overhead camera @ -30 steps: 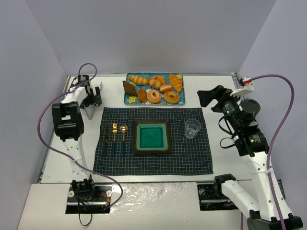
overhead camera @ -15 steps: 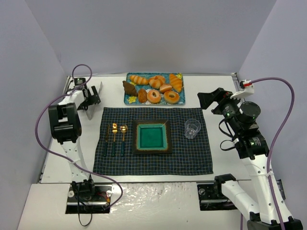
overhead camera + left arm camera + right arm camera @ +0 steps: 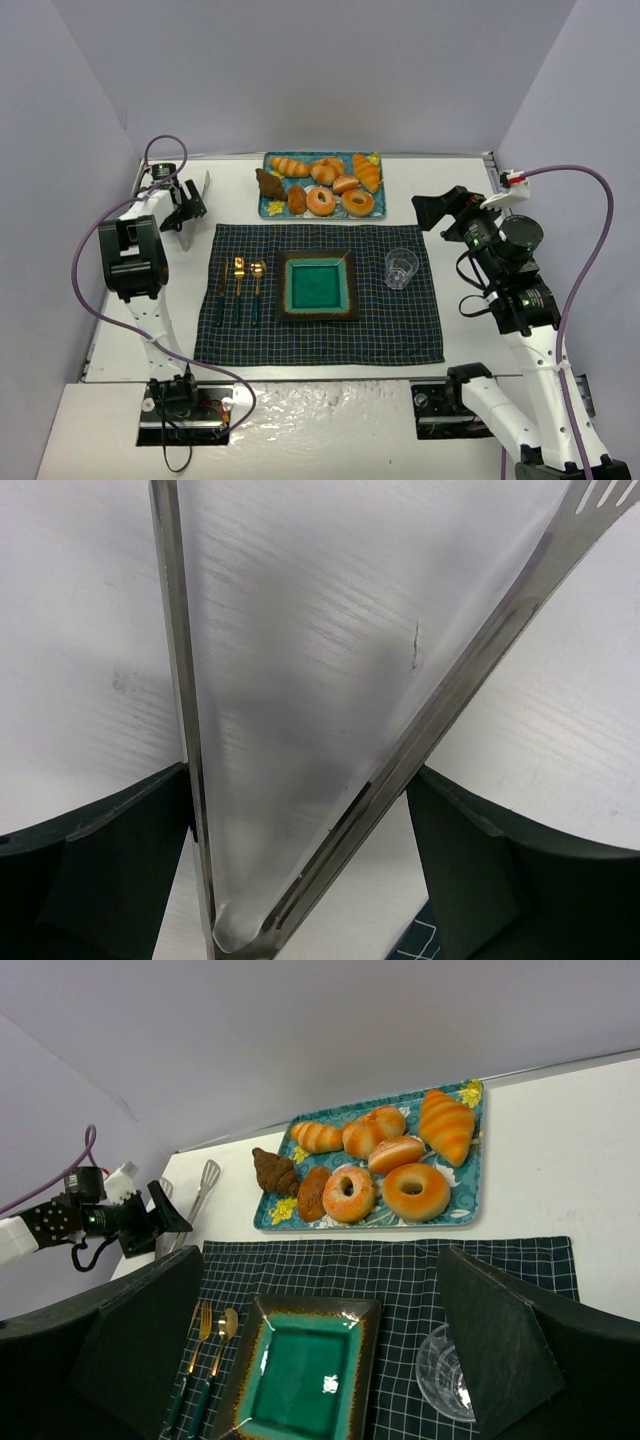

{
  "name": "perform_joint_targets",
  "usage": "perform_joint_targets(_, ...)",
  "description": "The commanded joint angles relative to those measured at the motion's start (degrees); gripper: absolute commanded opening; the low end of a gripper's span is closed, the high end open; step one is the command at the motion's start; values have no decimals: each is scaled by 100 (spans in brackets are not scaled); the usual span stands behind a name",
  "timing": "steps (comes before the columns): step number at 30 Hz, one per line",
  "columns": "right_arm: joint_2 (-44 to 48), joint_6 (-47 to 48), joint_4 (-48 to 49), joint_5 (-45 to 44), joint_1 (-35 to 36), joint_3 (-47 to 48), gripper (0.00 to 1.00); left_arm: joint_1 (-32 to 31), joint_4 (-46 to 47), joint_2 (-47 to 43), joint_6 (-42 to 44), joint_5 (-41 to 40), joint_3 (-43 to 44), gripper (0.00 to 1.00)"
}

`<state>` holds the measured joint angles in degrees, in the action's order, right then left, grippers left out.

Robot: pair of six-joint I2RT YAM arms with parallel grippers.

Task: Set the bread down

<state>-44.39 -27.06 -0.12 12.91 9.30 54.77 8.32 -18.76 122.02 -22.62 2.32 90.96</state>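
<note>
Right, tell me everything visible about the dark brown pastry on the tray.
The bread is a dark chocolate-brown, ridged, croissant-like wedge, matte, the darkest piece. It lies flat at the left end of the teal tray, partly over its edge, beside a reddish-brown roll. Nothing grips it.

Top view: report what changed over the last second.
The left tool twisted and drew slightly left, turning the tongs it grips. The right tool barely shifted. Bread, tray, plate, cutlery and glass stayed put.
</note>
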Motion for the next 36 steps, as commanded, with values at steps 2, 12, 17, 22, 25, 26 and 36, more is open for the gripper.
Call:
perform_joint_targets(2,80,-115,671,89,-42,-54,100,-32,-813,-74,-220,50,-1,80)
perform_joint_targets(12,190,-168,731,133,-34,-156,100,-116,-619,-472,-989,-19,-530,79)
perform_joint_targets(17,268,-168,722,141,-35,-190,100,-214,-442,-635,-1213,-138,-772,80)
perform_joint_targets(22,317,-168,723,124,-42,-230,100,-287,-744,-565,-911,-179,-482,87)
perform_joint_targets(25,334,-177,732,133,-34,-256,100,-287,-1045,-459,-629,-181,-199,88)
perform_joint_targets(26,334,-177,724,133,-34,-256,100,-286,-1151,-431,-566,-219,-111,89)
perform_joint_targets(36,336,-150,730,122,-36,-293,100,-243,-1697,-185,51,-799,398,90)
